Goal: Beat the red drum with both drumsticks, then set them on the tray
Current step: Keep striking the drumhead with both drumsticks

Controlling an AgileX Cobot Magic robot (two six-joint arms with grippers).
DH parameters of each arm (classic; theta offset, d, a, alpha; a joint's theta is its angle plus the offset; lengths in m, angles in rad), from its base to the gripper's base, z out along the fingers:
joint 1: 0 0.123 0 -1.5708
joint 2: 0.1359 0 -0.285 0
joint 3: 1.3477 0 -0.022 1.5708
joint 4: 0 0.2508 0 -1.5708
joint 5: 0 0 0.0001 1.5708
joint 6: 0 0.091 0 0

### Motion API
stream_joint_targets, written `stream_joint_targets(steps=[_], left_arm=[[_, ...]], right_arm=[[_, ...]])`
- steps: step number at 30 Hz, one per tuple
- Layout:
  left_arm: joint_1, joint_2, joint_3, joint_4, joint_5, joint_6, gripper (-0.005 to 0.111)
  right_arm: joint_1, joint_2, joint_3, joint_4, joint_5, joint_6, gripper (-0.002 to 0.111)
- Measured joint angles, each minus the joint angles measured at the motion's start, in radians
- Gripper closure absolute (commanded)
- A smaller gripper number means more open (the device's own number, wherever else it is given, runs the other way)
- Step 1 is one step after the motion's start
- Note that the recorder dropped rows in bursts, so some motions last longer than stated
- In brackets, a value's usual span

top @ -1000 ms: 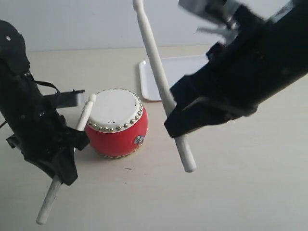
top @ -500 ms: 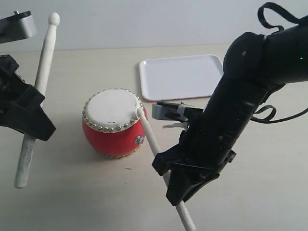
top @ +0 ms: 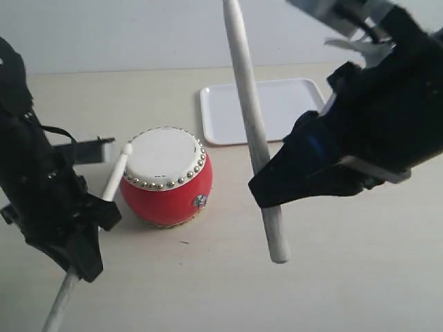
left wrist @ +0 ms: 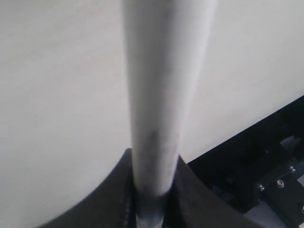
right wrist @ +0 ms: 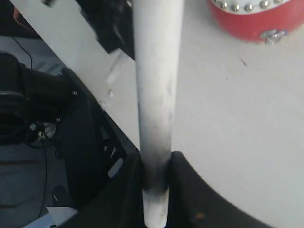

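The red drum (top: 167, 178) with its cream skin stands left of the middle; its lower edge shows as the red drum (right wrist: 251, 19) in the right wrist view. My left gripper (top: 86, 232) is shut on a pale drumstick (top: 114, 178) whose bead tip rests at the drum's left rim; up close the drumstick (left wrist: 164, 95) sits between the dark jaws of the left gripper (left wrist: 152, 190). My right gripper (top: 266, 181) is shut on the other drumstick (top: 248, 104), raised nearly upright right of the drum, its tip out of frame. The same drumstick (right wrist: 156, 85) runs through the right gripper (right wrist: 156, 175). The white tray (top: 266, 107) lies behind.
The pale tabletop (top: 208, 290) stretches in front of the drum. The table's edge and a dark frame with cables (right wrist: 52, 123) show below it in the right wrist view. A pale wall (top: 138, 34) stands behind the table.
The left stick has swung down from upright onto the drum's left rim. The right stick has lifted off the drum's right rim and now stands raised.
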Motion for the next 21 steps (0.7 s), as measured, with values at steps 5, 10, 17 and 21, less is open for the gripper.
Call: stream_joint_targets(steps=[5,10,17,21], left_arm=[[-0.011,0.117,-0.009,-0.032,0.004,0.033,0.107],[-0.012,0.099,-0.04,-0.032,0.008,0.028,0.107],[-0.013,-0.1,-0.066,-0.032,0.01,-0.009,0.107],[-0.013,-0.247,-0.066,-0.032,0.01,-0.026,0.107]], right_arm=[[0.0,-0.055,0.0,0.0,-0.014,0.014,0.108],[0.0,0.002,0.0,-0.002,-0.025,0.019,0.108],[0.0,0.294,0.0,-0.008,-0.032,-0.033,0.108],[0.0,0.477,0.0,-0.012,-0.023,-0.066,0.108]])
